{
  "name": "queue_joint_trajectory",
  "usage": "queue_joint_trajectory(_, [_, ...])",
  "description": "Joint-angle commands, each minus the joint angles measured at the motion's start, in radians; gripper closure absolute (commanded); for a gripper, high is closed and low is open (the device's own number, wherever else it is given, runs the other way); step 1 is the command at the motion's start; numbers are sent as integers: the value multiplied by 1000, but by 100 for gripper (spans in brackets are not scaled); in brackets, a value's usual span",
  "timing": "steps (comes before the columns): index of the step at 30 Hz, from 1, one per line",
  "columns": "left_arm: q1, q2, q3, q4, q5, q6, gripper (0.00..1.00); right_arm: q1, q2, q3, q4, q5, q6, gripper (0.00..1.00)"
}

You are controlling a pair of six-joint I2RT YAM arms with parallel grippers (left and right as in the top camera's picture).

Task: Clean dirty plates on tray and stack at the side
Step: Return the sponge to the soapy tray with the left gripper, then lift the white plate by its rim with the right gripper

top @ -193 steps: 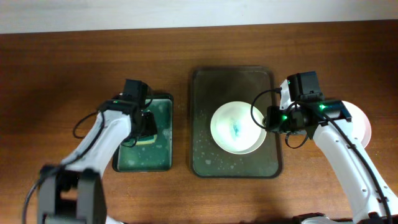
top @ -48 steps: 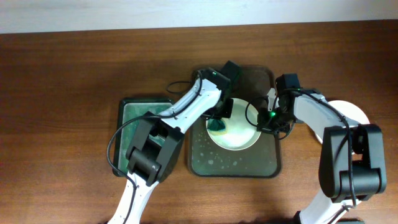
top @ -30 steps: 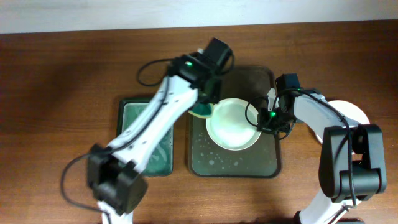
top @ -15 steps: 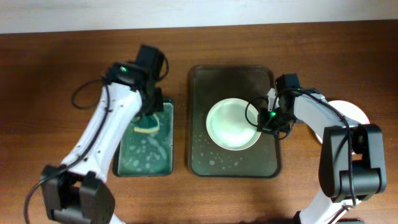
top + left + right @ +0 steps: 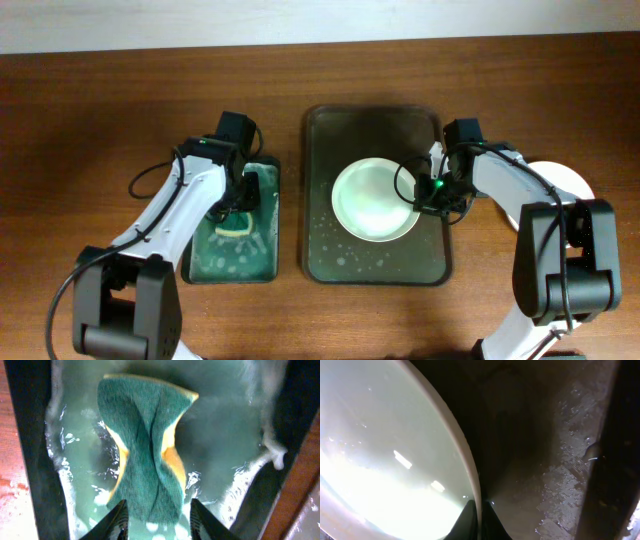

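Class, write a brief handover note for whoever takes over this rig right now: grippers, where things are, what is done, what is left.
Left gripper: opening to let go of the sponge, down in the green basin of soapy water.
Right gripper: shut on the right rim of the plate lying on the tray.
Done: that plate shows no smear. The side plates sit right of the tray, their count hidden by the arm.
Left: lift this plate onto the side plates; no other plate is on the tray.
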Motion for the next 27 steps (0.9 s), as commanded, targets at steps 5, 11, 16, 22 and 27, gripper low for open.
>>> queue_joint_trajectory(5, [2, -223, 88, -69, 41, 24, 46, 26, -232, -13, -57, 129, -39, 96])
queue_joint_trajectory(11, [2, -394, 88, -101, 37, 24, 1, 203, -478, -13, -108, 577, 90, 96])
queue_joint_trajectory(16, [2, -401, 88, -100, 37, 24, 1, 330, -516, -13, -127, 766, 102, 96])
queue_joint_trajectory(22, [2, -401, 88, -100, 37, 24, 1, 501, -516, -13, -168, 943, 154, 96])
queue_joint_trajectory(27, [2, -402, 88, -100, 37, 24, 1, 589, -516, -13, -188, 1049, 180, 96])
